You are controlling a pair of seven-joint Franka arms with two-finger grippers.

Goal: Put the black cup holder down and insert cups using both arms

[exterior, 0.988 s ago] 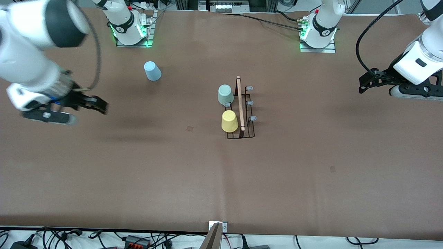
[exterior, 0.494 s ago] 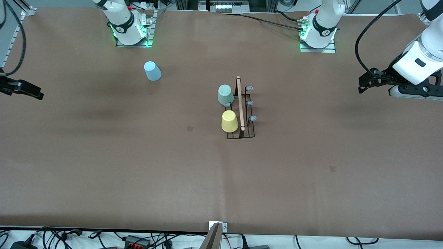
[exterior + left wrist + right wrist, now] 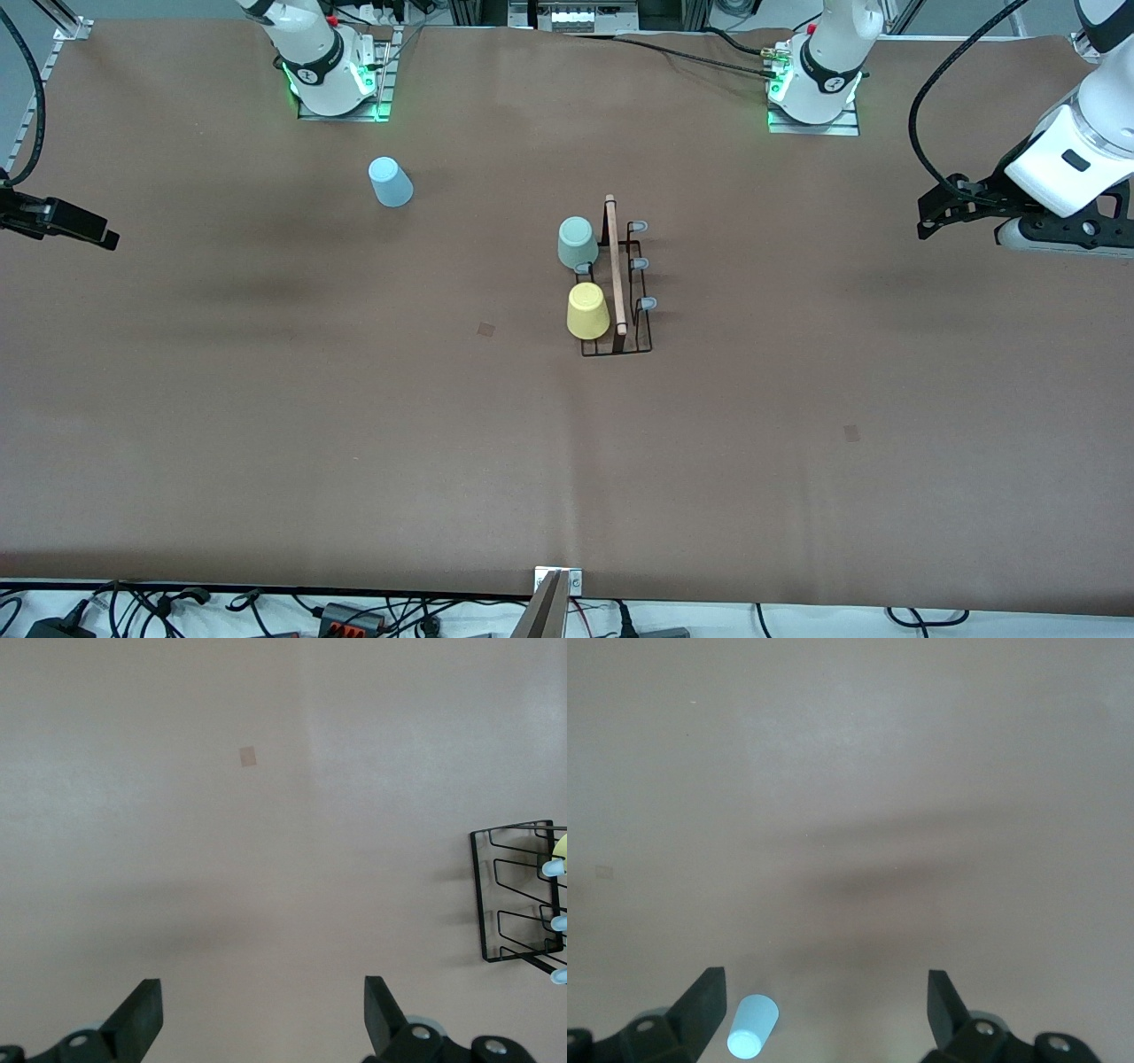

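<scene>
your black cup holder (image 3: 616, 276) stands mid-table with 2 cups on its pegs, green cup (image 3: 577, 242) and yellow cup (image 3: 587, 311); the blue cup (image 3: 390, 182) sits loose near the right arm's base. both the left gripper (image 3: 261, 1014) and right gripper (image 3: 826, 1003) hang wide open and empty at the table's ends, leaving you clear access.

Robot lab: bolted arm bases (image 3: 332, 75), cables (image 3: 354, 613).

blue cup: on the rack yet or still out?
Out. The light blue cup stands alone on the table toward the right arm's end, apart from the black cup holder, which carries only the green and yellow cups.
</scene>
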